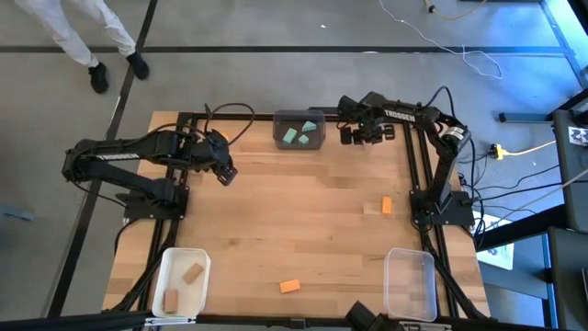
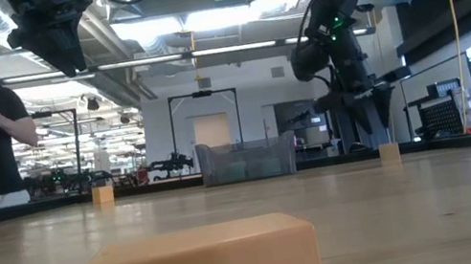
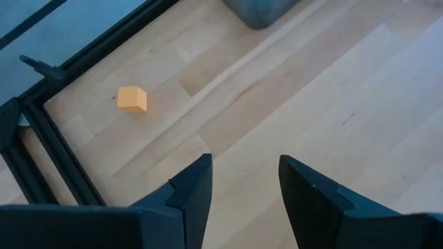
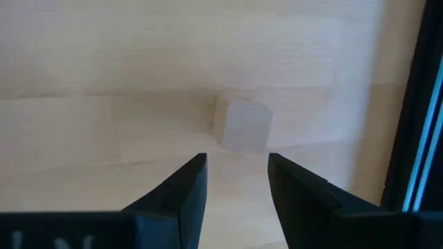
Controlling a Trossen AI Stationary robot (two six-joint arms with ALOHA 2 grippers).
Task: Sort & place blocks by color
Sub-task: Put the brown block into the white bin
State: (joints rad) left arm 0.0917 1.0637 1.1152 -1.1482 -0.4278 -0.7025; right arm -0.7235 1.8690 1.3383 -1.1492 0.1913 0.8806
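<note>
Your overhead camera looks straight down on the whole bench [image 1: 303,221]. Your low one sits at bench level, facing the room; both share the dark bin [image 1: 299,131]. Each wrist camera peers closely down at the boards past its own end effector.

The table [image 1: 303,211] is pale wood in long planks, smooth with a soft sheen — light from the room glances off it in the low view. Its edge frame [image 1: 418,175] looks like matt black metal. The dark grey bin [image 1: 299,130] at the far edge seems matt plastic; the white bin [image 1: 183,260] at the near left is opaque plastic, the clear bin [image 1: 411,281] at the near right see-through plastic. The block [image 4: 241,123] before the right gripper [image 4: 237,173] is orange, washed pale in the wrist view. The orange blocks [image 1: 387,205] have a flat, even painted colour — matt. The left gripper [image 3: 243,181] has dark fingers [image 3: 196,185] of dull, smooth plastic.
</note>
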